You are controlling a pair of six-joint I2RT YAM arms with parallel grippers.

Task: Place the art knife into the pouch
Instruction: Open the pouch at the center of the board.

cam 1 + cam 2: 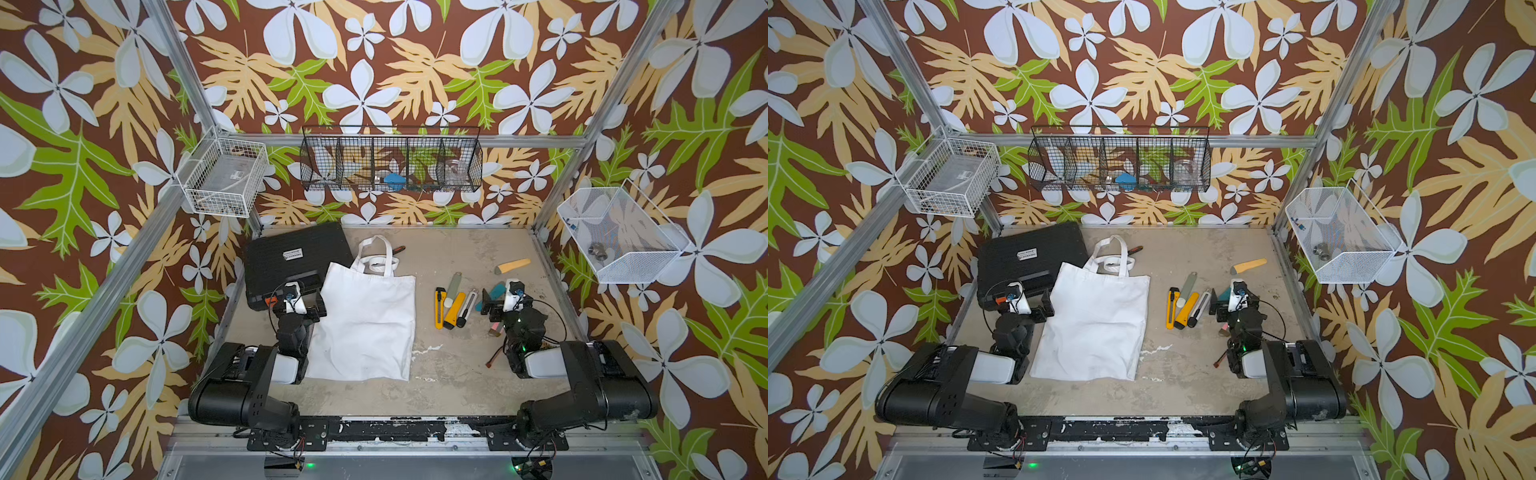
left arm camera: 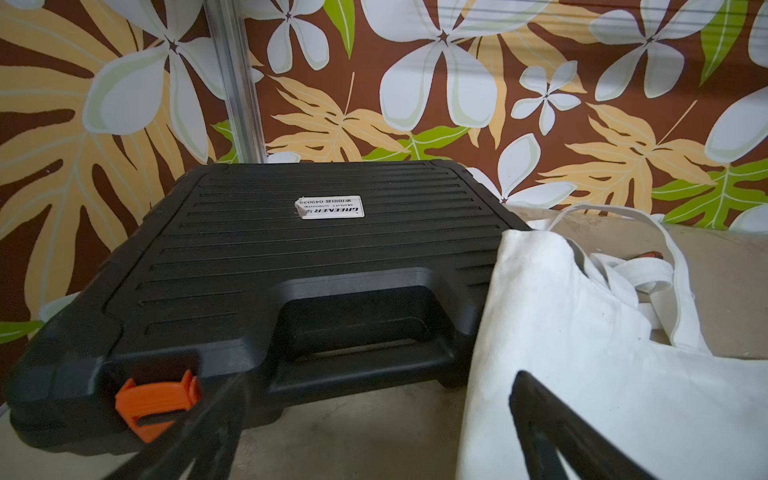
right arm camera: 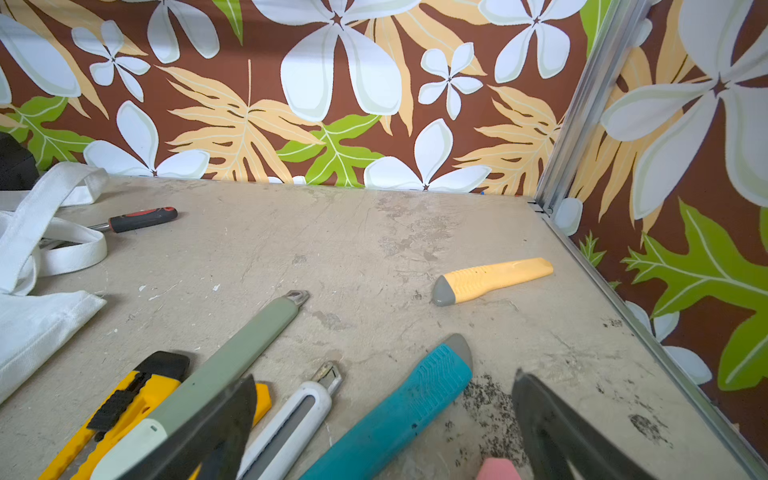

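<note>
With my right gripper (image 3: 382, 378) open and empty, I should straddle the teal art knife (image 1: 496, 289), right of centre in a top view, clear of the white knife (image 3: 291, 428).

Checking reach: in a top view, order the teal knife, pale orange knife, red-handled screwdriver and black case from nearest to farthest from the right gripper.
1. teal knife, at the right gripper.
2. pale orange knife, just behind, rightward.
3. red-handled screwdriver, back centre.
4. black case, back left.
</note>
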